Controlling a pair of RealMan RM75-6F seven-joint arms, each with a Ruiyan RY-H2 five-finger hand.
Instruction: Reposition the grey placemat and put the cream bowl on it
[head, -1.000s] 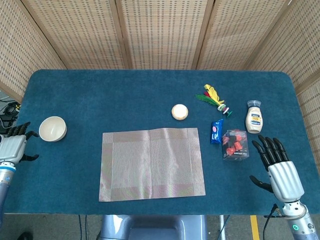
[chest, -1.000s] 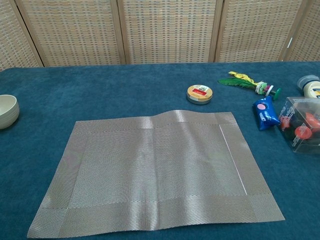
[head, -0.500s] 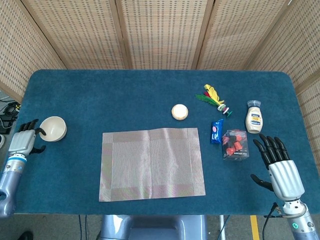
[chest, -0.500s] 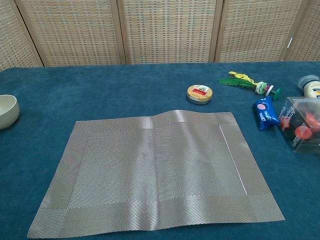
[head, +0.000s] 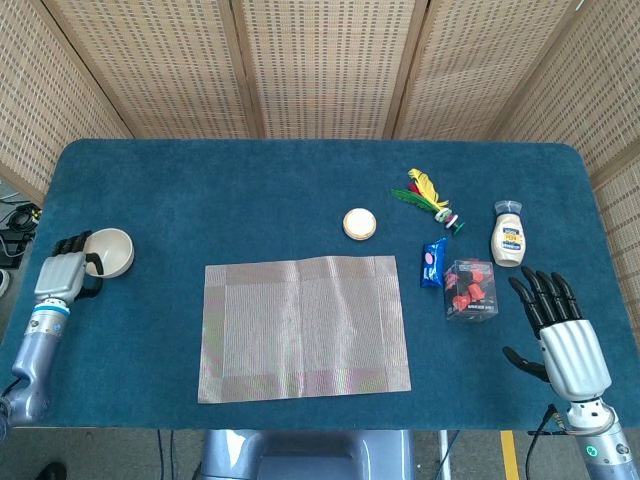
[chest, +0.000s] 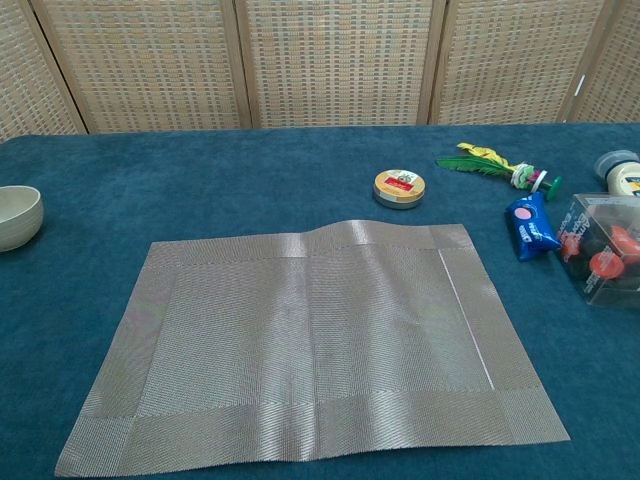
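Your left hand (head: 63, 272) has fingers at the cream bowl (head: 108, 251), grip unconfirmed | bowl at table's left edge, placemat (head: 303, 327) off to its right, long axis left-right | right hand (head: 560, 335) spread, holding nothing, well away

No legible text on anything

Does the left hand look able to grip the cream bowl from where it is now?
Probably yes. The left hand is already at the left rim of the round cream bowl, fingers at or over its edge, and nothing stands between them on the blue tablecloth.
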